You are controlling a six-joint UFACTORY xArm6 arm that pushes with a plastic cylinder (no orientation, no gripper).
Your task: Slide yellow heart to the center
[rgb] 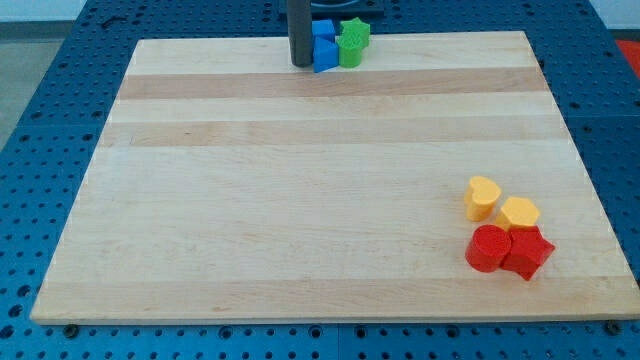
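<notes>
Yellow heart: lay flat on the wooden surface at the view's lower right, lobes up-left, well off center.
Neighbours: yellow block touching it; red cylinder and red star just below.
My tip: at the view's top edge, beside blue blocks and green star.
Hand: a bare rod, nothing to open or close.

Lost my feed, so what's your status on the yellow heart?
My tip at view's top edge, touching blue blocks. Yellow heart lower right, untouched, beside yellow block. Path to center open.
</notes>
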